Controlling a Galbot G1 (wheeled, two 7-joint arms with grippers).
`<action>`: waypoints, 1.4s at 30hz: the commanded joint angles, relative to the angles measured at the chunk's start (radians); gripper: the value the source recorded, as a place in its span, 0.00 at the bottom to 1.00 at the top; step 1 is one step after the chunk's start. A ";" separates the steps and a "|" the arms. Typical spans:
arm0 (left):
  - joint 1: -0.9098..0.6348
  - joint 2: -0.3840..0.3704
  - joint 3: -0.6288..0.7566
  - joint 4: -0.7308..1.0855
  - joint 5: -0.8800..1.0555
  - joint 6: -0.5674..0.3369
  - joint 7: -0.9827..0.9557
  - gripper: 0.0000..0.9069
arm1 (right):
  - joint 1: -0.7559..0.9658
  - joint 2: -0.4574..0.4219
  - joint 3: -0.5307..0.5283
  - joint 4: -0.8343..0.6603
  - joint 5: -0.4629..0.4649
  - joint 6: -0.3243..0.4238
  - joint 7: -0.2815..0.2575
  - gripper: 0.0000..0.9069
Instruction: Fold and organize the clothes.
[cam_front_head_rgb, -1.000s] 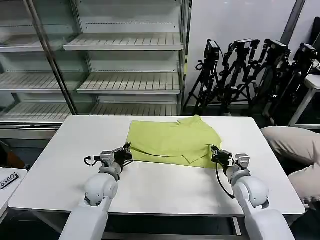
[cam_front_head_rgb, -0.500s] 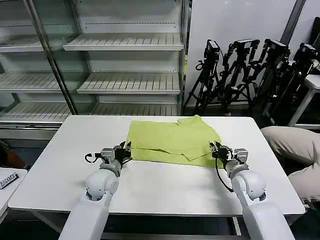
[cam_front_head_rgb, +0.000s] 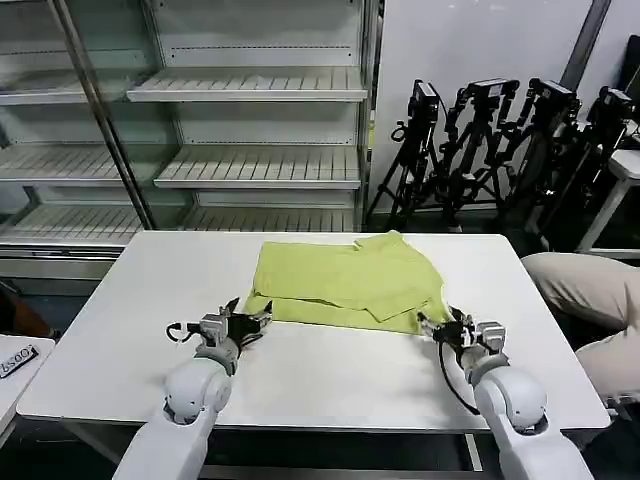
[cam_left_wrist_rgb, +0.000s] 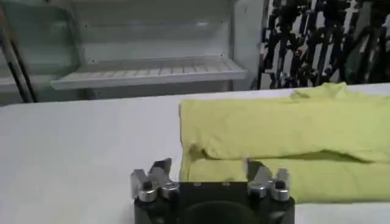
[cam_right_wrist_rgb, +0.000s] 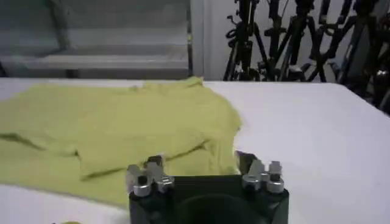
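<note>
- One T-shirt (cam_front_head_rgb: 345, 281), lime yellow-green, lying flat on the white tabletop (cam_front_head_rgb: 120, 320), nearer the far edge than the near one, roughly centred left-to-right.
- Long axis runs left-right, parallel w/ the tabletop's far edge; folded into a wide rectangle.
- Top layer doubled over: a fold line runs across the shirt near its front edge, w/ a lower strip sticking out beneath it toward the near edge.
- A bunched bump of fabric at the far edge, right of centre; can't tell if collar or sleeve. An angled flap sits on the right half.
- Cloth plain, soft, lightly wrinkled; no print on the side facing up.
- Left wrist view: shirt (cam_left_wrist_rgb: 286, 146) left edge straight, its near-left corner just ahead of the hand.
- Right wrist view: shirt (cam_right_wrist_rgb: 116, 131) right edge ends just ahead of the hand, front edge close to the fingers.
- Two hands. Left hand (cam_front_head_rgb: 244, 318) low over the tabletop, just off the shirt's near-left corner, fingers spread apart, holding nothing.
- Right hand (cam_front_head_rgb: 438, 324) low at the shirt's near-right corner, fingers spread too, nothing b/w them.
- Both hands point toward the far edge, on either end of the shirt's front edge.
</note>
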 joint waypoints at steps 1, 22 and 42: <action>0.028 0.016 0.015 -0.006 -0.027 0.000 -0.005 0.01 | -0.068 -0.003 0.000 0.019 0.021 -0.014 0.086 0.00; 0.250 0.065 -0.011 -0.265 -0.004 0.000 -0.005 0.00 | -0.207 -0.023 0.036 0.203 0.028 -0.011 0.053 0.00; 0.652 0.161 -0.292 -0.533 -0.034 -0.003 0.036 0.01 | -0.564 -0.004 0.042 0.472 -0.127 0.039 0.055 0.00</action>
